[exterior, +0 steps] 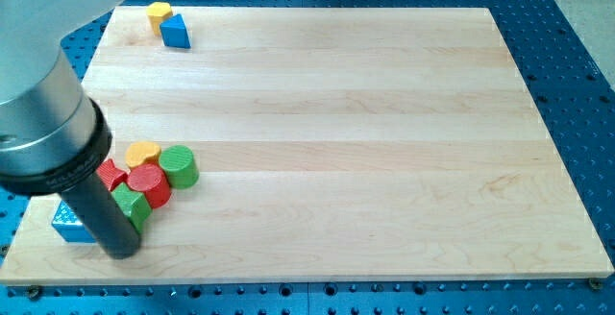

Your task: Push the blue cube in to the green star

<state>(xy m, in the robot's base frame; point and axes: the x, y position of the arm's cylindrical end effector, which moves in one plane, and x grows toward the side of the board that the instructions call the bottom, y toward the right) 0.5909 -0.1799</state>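
Note:
The blue cube (67, 223) lies at the view's bottom left, partly hidden behind the dark rod. A green block (136, 206), likely the green star, sits just to its right, also partly hidden by the rod. My tip (119, 251) is at the view's bottom left, between the blue cube and the green block, just below the green one. Whether it touches either block cannot be told.
A red cylinder (150, 183), a green cylinder (180, 166), a yellow block (143, 154) and a red block (111, 174) cluster above the green block. A yellow block (159, 12) and a blue triangular block (175, 32) sit at the top left. The board's edge (288, 281) is near.

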